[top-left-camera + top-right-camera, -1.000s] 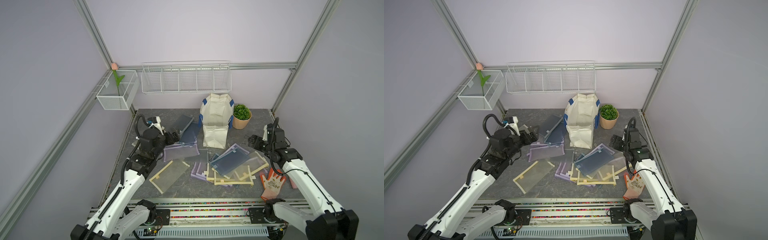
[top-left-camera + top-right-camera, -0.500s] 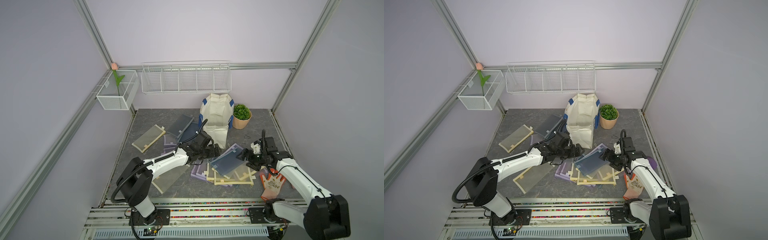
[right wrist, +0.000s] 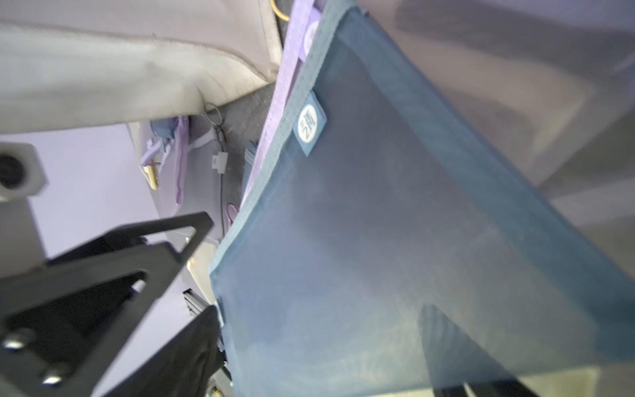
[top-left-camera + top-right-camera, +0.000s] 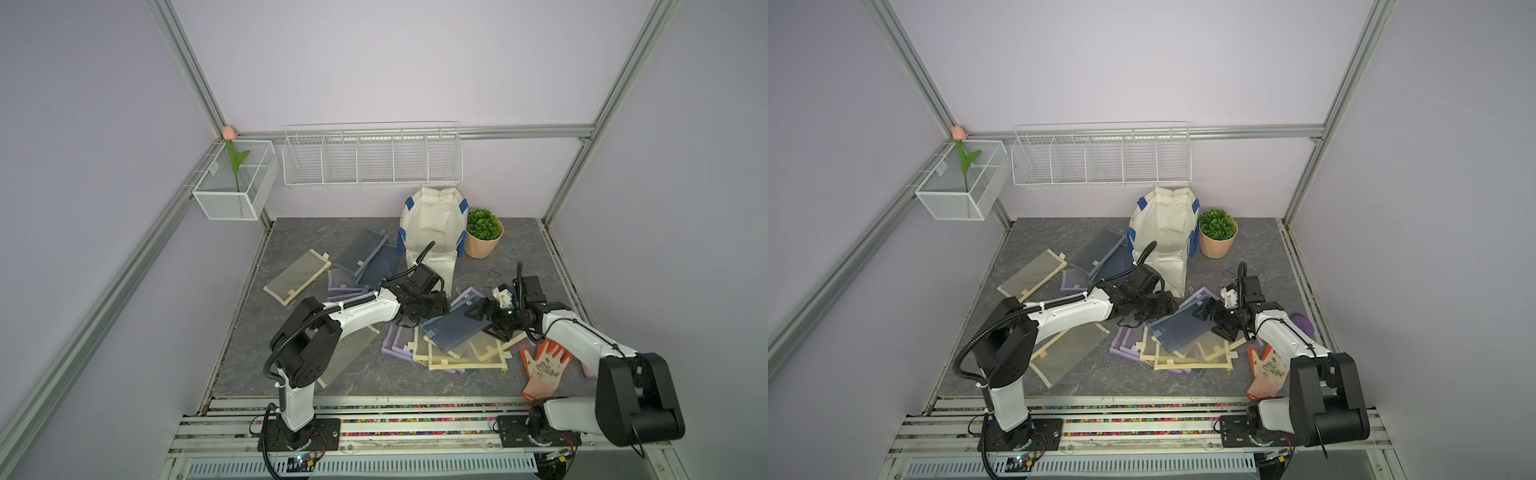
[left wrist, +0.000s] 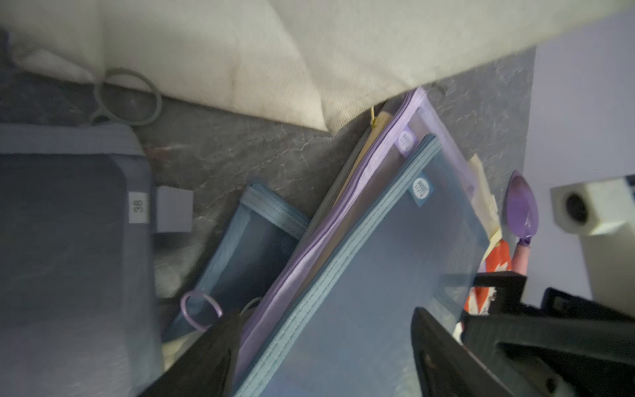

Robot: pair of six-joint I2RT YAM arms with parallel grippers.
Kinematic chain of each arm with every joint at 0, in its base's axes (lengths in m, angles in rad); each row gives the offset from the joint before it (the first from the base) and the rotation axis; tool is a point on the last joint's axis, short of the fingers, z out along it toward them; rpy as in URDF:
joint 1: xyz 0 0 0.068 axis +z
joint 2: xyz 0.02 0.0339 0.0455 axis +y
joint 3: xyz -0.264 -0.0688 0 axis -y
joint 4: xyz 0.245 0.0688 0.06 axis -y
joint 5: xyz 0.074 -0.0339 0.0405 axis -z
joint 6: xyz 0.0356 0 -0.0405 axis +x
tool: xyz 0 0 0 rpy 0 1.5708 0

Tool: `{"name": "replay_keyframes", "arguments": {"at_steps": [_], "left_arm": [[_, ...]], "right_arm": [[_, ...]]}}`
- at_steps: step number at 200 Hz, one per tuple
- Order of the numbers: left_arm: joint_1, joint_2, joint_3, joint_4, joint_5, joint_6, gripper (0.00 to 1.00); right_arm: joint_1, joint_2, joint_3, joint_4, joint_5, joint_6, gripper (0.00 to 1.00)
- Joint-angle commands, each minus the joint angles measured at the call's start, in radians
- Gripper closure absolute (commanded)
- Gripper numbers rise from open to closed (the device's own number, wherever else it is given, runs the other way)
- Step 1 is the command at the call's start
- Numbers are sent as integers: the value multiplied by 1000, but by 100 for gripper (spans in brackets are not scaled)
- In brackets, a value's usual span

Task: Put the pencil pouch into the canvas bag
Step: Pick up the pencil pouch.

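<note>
Nearby, potted plant (image 4: 482, 235) beside canvas bag (image 4: 432, 220); pouches (image 4: 453, 330) heaped.

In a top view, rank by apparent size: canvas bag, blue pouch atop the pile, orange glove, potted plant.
Largest to smallest:
1. canvas bag
2. blue pouch
3. orange glove
4. potted plant: the smallest, and the glove lies nearer the camera.

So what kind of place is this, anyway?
Likely a robotics lab test cell: aluminium frame posts and plain lilac panels box in a grey tabletop, with a left arm and right arm bolted to a front rail.
</note>
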Motion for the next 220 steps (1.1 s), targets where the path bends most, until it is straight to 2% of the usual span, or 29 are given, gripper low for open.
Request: {"name": "replay_keyframes", "arguments": {"at_steps": [1, 21, 71, 84, 104, 116, 161, 188, 206, 220], "left_arm": [[-11, 15, 7, -22, 8, -7, 26], [-15, 24, 11, -16, 41, 0, 30], [-25, 44, 4, 42, 126, -22, 50], [-31, 47, -2, 65, 138, -34, 54], [-46, 48, -20, 119, 153, -63, 56], [-58, 53, -23, 138, 154, -76, 56], [-85, 81, -22, 191, 166, -108, 60], [-90, 72, -32, 214, 174, -113, 63], [-91, 64, -35, 225, 179, -112, 64], [-92, 54, -38, 237, 183, -111, 65]], "right_arm": [[-15, 7, 9, 27, -41, -27, 19], [-18, -7, 10, 9, -44, -41, 24], [-17, -78, -10, -64, -6, -76, 34], [-18, -101, 0, -108, 10, -96, 33], [-26, -139, 8, -168, 26, -120, 23], [-36, -157, -3, -172, 13, -123, 21], [-62, -128, -59, -66, -54, -96, 24], [-63, -116, -74, -4, -70, -74, 36], [-62, -119, -78, -1, -68, -73, 55], [-63, -122, -78, -23, -62, -88, 75]]}}
